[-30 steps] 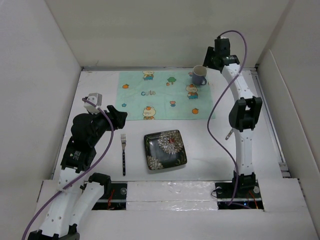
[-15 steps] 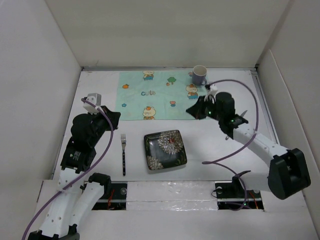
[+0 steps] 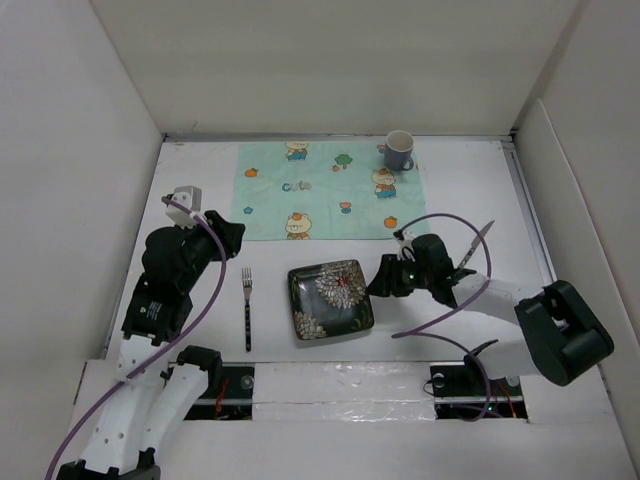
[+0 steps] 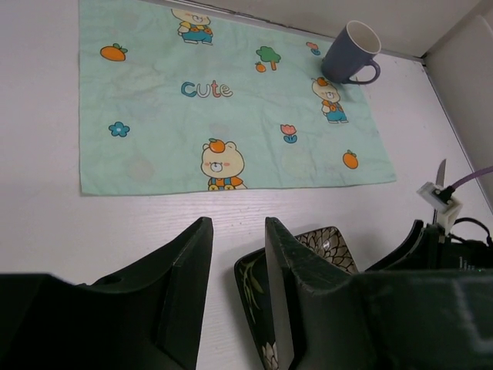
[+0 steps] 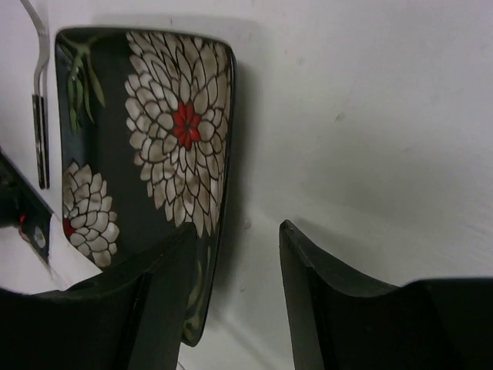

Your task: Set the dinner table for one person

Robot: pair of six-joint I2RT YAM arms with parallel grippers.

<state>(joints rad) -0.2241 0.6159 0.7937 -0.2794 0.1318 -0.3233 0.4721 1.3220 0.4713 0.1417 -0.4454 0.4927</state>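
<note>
Two released: left end effector (image 4: 237, 230); right end effector (image 5: 237, 231) seemingly astride plate (image 5: 154, 116) rim.

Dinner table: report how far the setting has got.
Done: cartoon placemat spread, blue mug at its far right corner. In hand: right pincer, open, straddles the right rim of the floral plate, not gripping. Remaining: plate and fork, lying on the bare dinner table off the mat; left pincer open, empty.

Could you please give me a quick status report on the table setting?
Left gripper open, empty. Right gripper open at the plate rim, no grip. Plate, fork on dinner table, off the placemat. Path clear.
</note>
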